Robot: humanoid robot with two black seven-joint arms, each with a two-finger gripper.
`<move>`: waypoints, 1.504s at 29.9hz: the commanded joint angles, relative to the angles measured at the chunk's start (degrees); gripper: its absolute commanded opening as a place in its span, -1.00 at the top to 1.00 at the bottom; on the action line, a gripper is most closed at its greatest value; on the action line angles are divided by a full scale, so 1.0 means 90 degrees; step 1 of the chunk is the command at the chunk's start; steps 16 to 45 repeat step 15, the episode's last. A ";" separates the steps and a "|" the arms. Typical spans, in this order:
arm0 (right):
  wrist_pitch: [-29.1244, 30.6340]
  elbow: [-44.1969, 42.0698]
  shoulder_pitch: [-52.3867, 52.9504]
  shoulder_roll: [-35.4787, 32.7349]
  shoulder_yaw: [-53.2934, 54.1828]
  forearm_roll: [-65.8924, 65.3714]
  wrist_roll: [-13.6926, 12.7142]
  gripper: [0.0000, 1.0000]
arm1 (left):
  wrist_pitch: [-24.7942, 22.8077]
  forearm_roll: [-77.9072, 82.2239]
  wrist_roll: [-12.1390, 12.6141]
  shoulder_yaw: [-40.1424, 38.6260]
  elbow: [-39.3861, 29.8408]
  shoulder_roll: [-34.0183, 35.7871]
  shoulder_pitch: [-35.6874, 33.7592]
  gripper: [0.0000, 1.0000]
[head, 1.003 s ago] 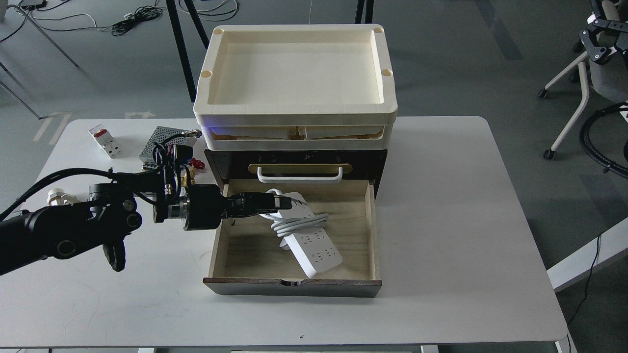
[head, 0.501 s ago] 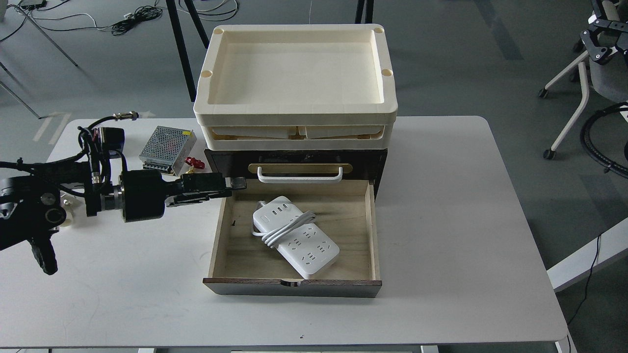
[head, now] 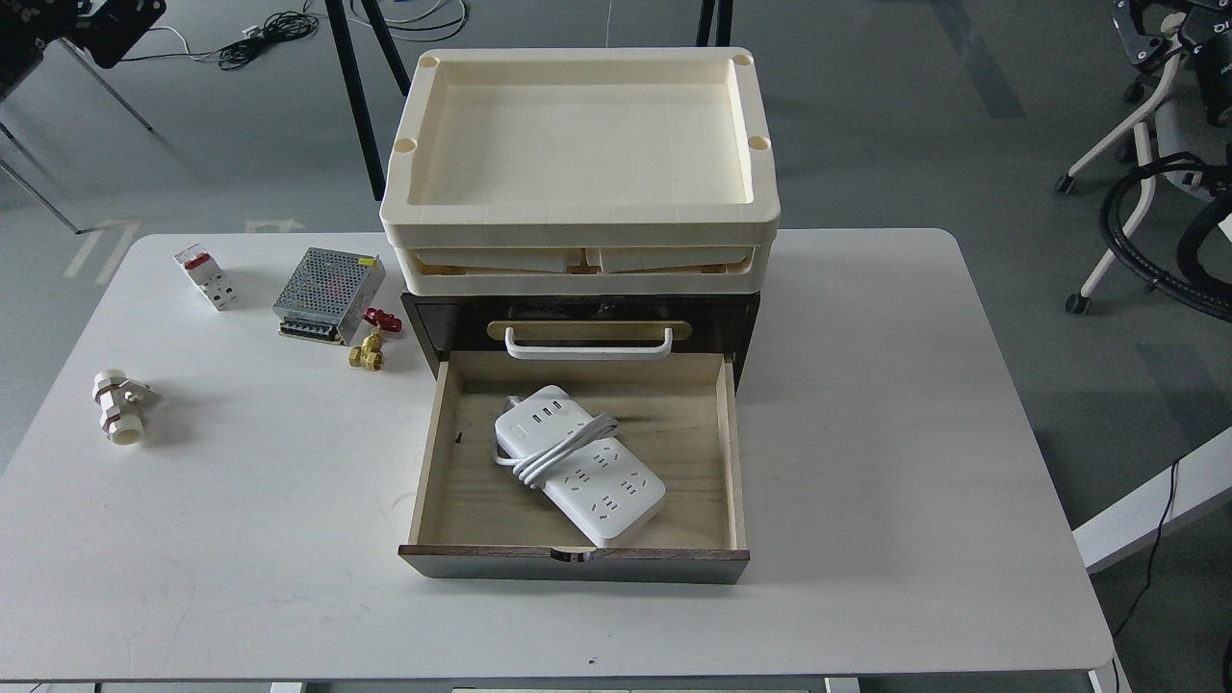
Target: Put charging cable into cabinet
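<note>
Lying in open drawer point(head: 438, 462): power strip point(head: 580, 465) | trays point(head: 577, 207) atop cabinet point(head: 741, 322)

The cabinet point(head: 579, 318) top hides under stacked cream trays point(head: 577, 217); chair point(head: 1169, 154) is cropped.

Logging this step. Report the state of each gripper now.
Left gripper: not in view.
Right gripper: not in view.
The power strip lies free in the open cabinet drawer.

I look down at a white table point(head: 866, 433) in what seems a lab or workshop. Grey floor around it carries loose cables point(head: 265, 34), wheeled chairs point(head: 1136, 192) and black stand legs point(head: 351, 87). A power supply point(head: 322, 281) and valves point(head: 371, 346) lie on the table.
</note>
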 commanded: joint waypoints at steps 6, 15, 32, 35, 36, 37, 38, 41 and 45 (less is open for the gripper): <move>0.0000 -0.0134 0.0270 0.0624 -0.0122 -0.0060 0.0002 -0.98 | -0.0002 -0.0497 -0.0001 -0.0223 0.2222 -0.1574 -0.0284 -0.73; 0.0000 -0.0134 0.0280 0.0859 -0.0024 -0.0080 0.0137 -0.98 | -0.0002 -0.0526 -0.0001 -0.0272 0.2370 -0.1701 -0.0303 -0.74; 0.0000 -0.0134 0.0280 0.0859 -0.0024 -0.0080 0.0137 -0.98 | -0.0002 -0.0526 -0.0001 -0.0272 0.2370 -0.1701 -0.0303 -0.74; 0.0000 -0.0134 0.0280 0.0859 -0.0024 -0.0080 0.0137 -0.98 | -0.0002 -0.0526 -0.0001 -0.0272 0.2370 -0.1701 -0.0303 -0.74; 0.0000 -0.0134 0.0280 0.0859 -0.0024 -0.0080 0.0137 -0.98 | -0.0002 -0.0526 -0.0001 -0.0272 0.2370 -0.1701 -0.0303 -0.74; 0.0000 -0.0134 0.0280 0.0859 -0.0024 -0.0080 0.0137 -0.98 | -0.0002 -0.0526 -0.0001 -0.0272 0.2370 -0.1701 -0.0303 -0.74; 0.0000 -0.0134 0.0280 0.0859 -0.0024 -0.0080 0.0137 -0.98 | -0.0002 -0.0526 -0.0001 -0.0272 0.2370 -0.1701 -0.0303 -0.74; 0.0000 -0.0134 0.0280 0.0859 -0.0024 -0.0080 0.0137 -0.98 | -0.0002 -0.0526 -0.0001 -0.0272 0.2370 -0.1701 -0.0303 -0.74; 0.0000 -0.0134 0.0280 0.0859 -0.0024 -0.0080 0.0137 -0.98 | -0.0002 -0.0526 -0.0001 -0.0272 0.2370 -0.1701 -0.0303 -0.74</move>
